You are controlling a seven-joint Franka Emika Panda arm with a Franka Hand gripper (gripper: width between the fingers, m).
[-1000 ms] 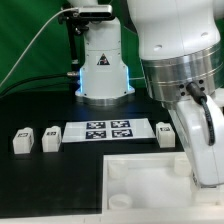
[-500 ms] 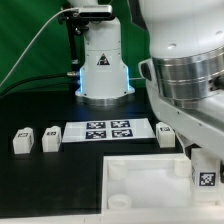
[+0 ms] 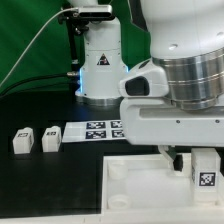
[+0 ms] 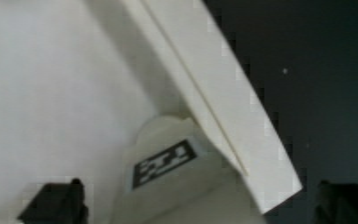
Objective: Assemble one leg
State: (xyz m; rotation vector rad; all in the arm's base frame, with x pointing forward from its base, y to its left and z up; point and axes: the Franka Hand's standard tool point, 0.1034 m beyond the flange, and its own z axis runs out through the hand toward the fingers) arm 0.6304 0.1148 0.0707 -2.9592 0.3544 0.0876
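Leg [image 4: 165, 160] against tray [image 4: 51, 90] edge wall; claw [image 4: 208, 203] spread.

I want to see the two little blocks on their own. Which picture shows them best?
The exterior view: both small white legs stand side by side beside the marker board. The wrist view shows neither; only another tagged leg, close up.

Exterior view evenly lit, bright from overhead. Black table [image 3: 40, 185] stays dark matte with no glare, green backdrop [image 3: 30, 40] darker in the folds. White arm housing [image 3: 185, 60] close to the lens, soft and near blown out. Small blue glow on the robot base [image 3: 100, 62]. Low resolution, tags on the marker board [image 3: 95, 130] barely readable. Wrist view blurry overall, white tray [image 4: 51, 100] washed out, edges soft, tagged leg [image 4: 167, 160] slightly out of focus, dark areas grainy.
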